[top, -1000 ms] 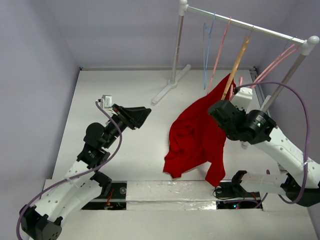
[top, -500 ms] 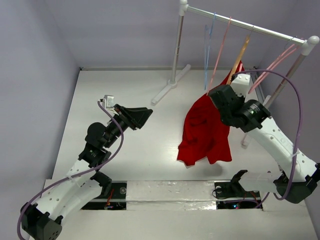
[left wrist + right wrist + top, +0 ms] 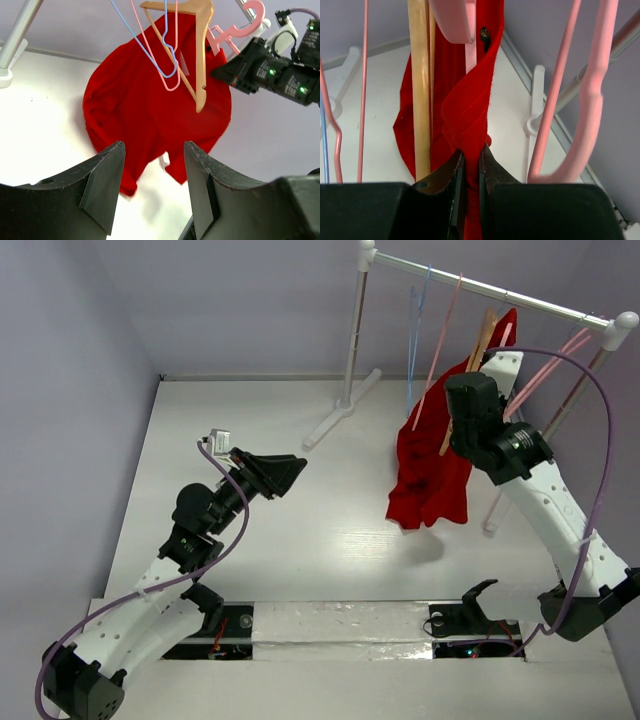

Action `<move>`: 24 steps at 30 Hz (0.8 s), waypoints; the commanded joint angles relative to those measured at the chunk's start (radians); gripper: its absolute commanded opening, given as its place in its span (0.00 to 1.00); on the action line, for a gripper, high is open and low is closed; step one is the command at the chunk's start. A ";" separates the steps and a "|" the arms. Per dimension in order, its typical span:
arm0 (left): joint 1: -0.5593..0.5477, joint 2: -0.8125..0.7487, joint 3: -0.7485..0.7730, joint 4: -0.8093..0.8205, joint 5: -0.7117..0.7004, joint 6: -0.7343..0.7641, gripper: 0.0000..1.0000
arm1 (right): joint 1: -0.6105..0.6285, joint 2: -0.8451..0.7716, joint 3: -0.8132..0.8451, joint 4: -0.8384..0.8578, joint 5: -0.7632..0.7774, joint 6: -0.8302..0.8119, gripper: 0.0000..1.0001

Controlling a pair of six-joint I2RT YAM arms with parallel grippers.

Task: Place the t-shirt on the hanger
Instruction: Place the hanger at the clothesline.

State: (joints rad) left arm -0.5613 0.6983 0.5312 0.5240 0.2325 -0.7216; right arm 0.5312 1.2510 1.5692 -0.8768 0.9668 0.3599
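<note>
Several hangers on the rack (image 3: pixel 480 287), t-shirt (image 3: pixel 430 475) dangling among them, clear of the table. Right claw (image 3: pixel 470 162) clamped on a fold of it, just beside the tan hanger (image 3: pixel 419 100) and a pink hanger (image 3: pixel 452 20). Left claw (image 3: pixel 154 146) partly open, holding nothing, well apart. Can't tell if hooked over any hanger.
</note>
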 commanded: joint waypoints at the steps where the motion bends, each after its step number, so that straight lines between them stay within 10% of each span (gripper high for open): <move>1: -0.005 -0.005 0.009 0.036 0.016 0.004 0.47 | -0.031 0.004 0.058 0.171 0.042 -0.108 0.00; 24: -0.014 0.027 0.038 -0.024 0.027 -0.016 0.47 | -0.197 0.051 0.061 0.455 0.035 -0.266 0.00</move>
State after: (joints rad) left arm -0.5705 0.7200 0.5316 0.4721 0.2440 -0.7341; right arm 0.3424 1.3602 1.5902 -0.5575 0.9668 0.1230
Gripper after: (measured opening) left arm 0.469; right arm 0.144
